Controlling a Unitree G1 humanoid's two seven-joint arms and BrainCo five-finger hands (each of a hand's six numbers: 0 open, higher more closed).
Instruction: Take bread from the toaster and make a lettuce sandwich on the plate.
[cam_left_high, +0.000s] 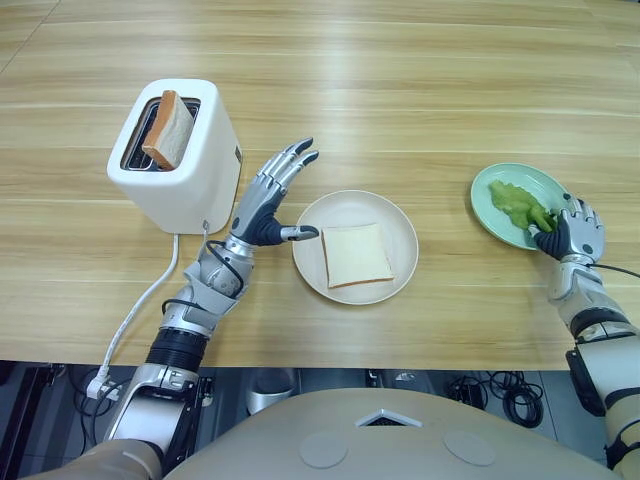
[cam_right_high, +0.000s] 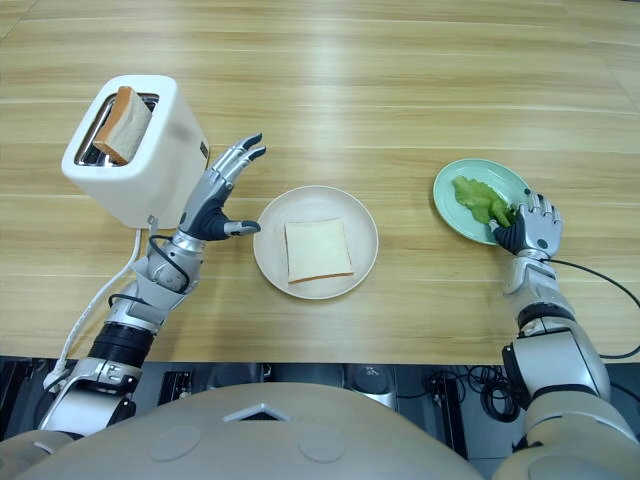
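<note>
A white toaster (cam_left_high: 175, 155) is seen at the upper left of the frame, with one slice of toast (cam_left_high: 172, 128) standing tilted out of its slot, ready to be lifted. At the centre, a beige plate (cam_left_high: 350, 205) is set on the wooden table (cam_left_high: 420, 80), and a bread slice (cam_left_high: 356, 254) is laid flat on it as the sandwich base, its top left bare for the filling.

The left hand (cam_left_high: 272, 195) is held between toaster and beige plate, close to both. It is empty, with fingers spread and pointed toward the upper right, so nothing is gripped by it. The placing suits a later reach to the toaster slot.

At the right edge, lettuce (cam_left_high: 518, 205) is piled on a green plate (cam_left_high: 530, 172). The right hand (cam_left_high: 572, 232) is placed at that plate's lower right rim, and its fingers are curled on the near end of the lettuce, apparently pinching it. The step in hand is judged to be the carrying of lettuce across onto the bread slice. The leaf looks limp and may well sag or slip from a pinch at one end.
</note>
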